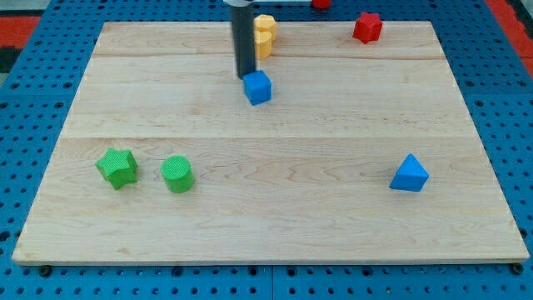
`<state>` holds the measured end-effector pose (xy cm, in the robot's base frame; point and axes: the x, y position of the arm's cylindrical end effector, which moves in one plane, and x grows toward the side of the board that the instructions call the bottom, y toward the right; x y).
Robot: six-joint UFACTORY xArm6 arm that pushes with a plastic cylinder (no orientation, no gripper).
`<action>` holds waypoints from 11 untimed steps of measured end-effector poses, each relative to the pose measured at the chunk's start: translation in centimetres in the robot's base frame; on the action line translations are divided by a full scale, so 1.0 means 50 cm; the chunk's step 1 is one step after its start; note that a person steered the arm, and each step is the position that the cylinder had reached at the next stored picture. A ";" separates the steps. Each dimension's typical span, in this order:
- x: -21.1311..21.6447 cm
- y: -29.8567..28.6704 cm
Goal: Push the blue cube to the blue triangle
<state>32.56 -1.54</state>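
Your arm has no pincer, only my tip (246, 77) touching the small blue cube (258, 87) at its upper-left near the wooden board's (275, 212) top, so an off-centre shove could spin it wide of the blue triangle (409, 174) at lower right.

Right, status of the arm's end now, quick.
No claw: my tip holds nothing and sits at the upper-left edge of the small blue cube; contact cannot be told. The blue triangle block lies far off, lower right.
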 end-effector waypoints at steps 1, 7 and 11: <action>0.054 0.024; 0.401 0.216; 0.357 0.157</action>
